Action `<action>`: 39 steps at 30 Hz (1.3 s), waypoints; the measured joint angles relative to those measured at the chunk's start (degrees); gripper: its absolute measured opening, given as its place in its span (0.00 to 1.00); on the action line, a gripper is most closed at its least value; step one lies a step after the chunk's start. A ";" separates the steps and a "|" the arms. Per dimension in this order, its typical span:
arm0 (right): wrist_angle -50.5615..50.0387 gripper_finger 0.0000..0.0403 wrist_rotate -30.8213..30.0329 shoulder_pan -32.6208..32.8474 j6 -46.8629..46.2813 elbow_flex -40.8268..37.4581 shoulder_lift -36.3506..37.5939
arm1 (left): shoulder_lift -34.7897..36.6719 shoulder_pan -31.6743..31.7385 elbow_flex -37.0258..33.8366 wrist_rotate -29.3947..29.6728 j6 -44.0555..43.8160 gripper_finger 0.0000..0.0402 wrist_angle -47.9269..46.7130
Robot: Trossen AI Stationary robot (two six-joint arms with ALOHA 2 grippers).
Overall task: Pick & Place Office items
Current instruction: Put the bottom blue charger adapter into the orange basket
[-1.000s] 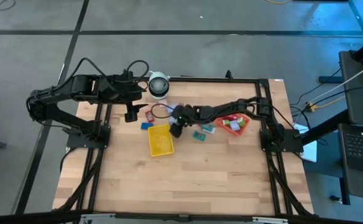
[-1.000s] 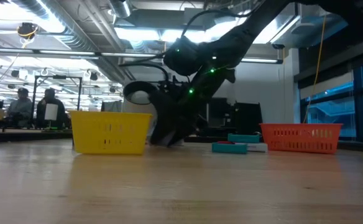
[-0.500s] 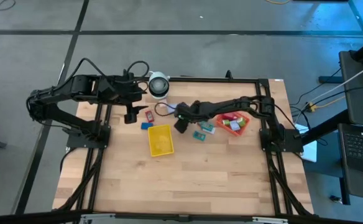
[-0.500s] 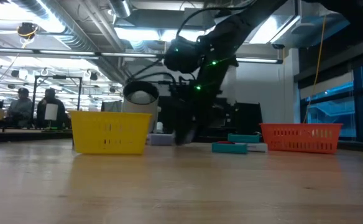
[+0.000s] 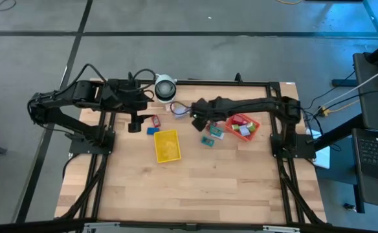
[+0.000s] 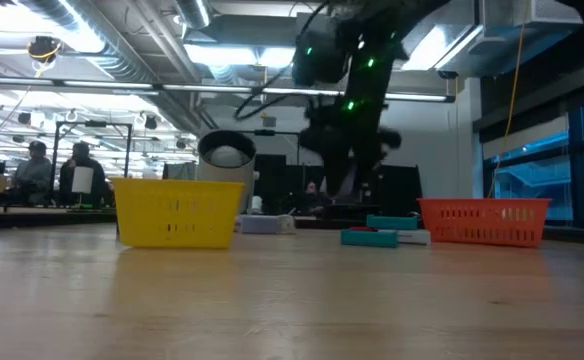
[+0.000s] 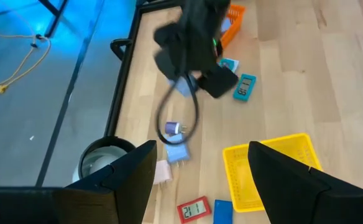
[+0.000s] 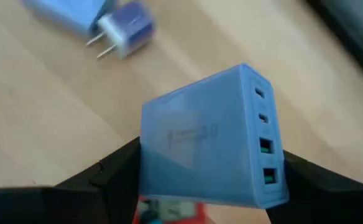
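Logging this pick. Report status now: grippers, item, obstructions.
Right gripper shut on lavender charger block, lifted off the table. Left gripper open, idle to the left of the yellow tray. Nothing in the way toward the red-orange tray.

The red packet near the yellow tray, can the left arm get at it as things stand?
Probably yes. The left gripper hangs open just beside the red packet, nothing lies between them, and the right gripper is off toward the orange tray.
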State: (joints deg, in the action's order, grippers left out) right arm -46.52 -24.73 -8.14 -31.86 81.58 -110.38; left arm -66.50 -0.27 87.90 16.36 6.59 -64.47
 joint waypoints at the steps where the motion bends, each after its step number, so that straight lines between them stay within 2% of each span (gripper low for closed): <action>1: -1.54 0.66 -0.91 -0.04 -0.63 0.00 1.44 | 0.00 -0.17 0.00 0.01 0.00 0.62 -0.02; 6: -10.56 0.66 -5.29 0.11 -3.18 -0.86 7.51 | 0.00 -1.38 0.00 0.20 -0.02 0.62 0.00; 10: -14.84 0.66 -5.17 0.81 -8.16 -6.55 13.87 | 0.02 -2.01 -0.31 0.46 -0.02 0.62 0.18; 16: -18.17 0.66 -3.12 3.23 -22.06 -16.70 25.88 | 0.00 -2.00 -2.08 0.43 -0.04 0.62 0.26; 22: -18.64 0.66 0.44 5.33 -36.92 -22.10 35.74 | -0.31 -2.00 -2.51 0.11 -0.04 0.62 1.61; 30: -18.54 0.66 4.61 7.99 -47.15 -26.69 37.03 | -0.31 -2.00 -2.51 0.07 -0.04 0.62 5.62; 39: -14.21 0.68 5.55 8.37 -50.49 -35.02 36.93 | -0.31 -2.00 -2.51 0.37 -0.03 0.62 7.33</action>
State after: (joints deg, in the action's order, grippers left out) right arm -60.73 -19.18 0.23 -82.35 46.56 -73.45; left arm -66.81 -2.26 85.38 16.73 6.56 -57.14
